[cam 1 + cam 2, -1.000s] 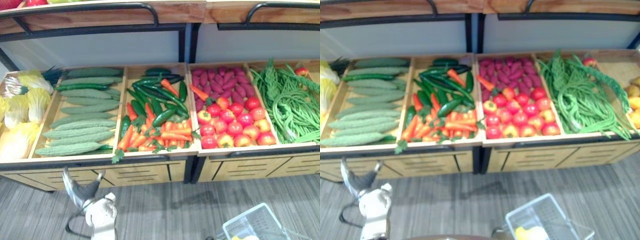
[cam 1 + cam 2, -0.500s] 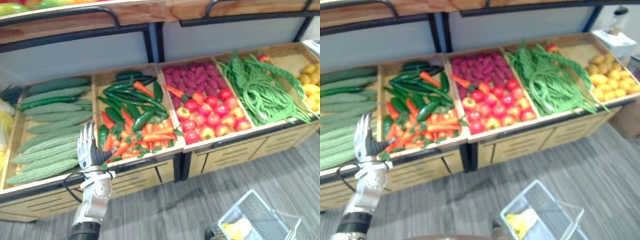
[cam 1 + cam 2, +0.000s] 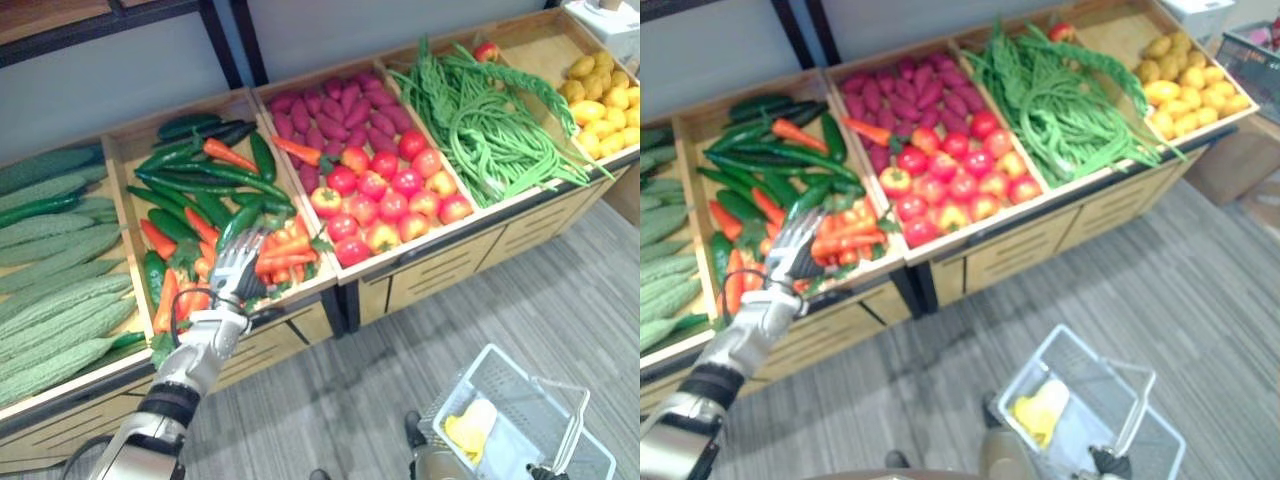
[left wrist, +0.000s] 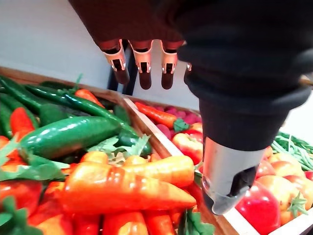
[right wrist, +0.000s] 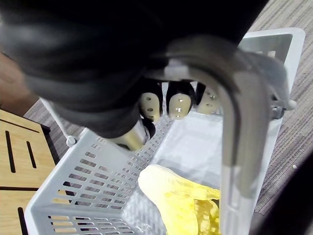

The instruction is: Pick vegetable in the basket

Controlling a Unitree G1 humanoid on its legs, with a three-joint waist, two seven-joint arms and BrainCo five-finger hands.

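Carrots [image 4: 122, 188] are heaped at the front of the pepper bin [image 3: 128, 148], centre left of the frame. They are judged stiff, smooth and light, and best taken across the thick middle. The basket [image 3: 490, 375] is carried at lower right, its handle [image 5: 234, 122] wrapped by the right hand [image 5: 177, 105]. The left hand [image 3: 237, 272] is held flat-fingered over the carrots, and nothing is grasped.

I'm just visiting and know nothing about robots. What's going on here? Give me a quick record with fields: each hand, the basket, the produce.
Left hand: open, fingers straight, over orange carrots in a wooden crate
Right hand: curled round the grey handle of a white plastic basket
Basket contents: one pale yellow leafy vegetable
Neighbouring crate: red tomatoes
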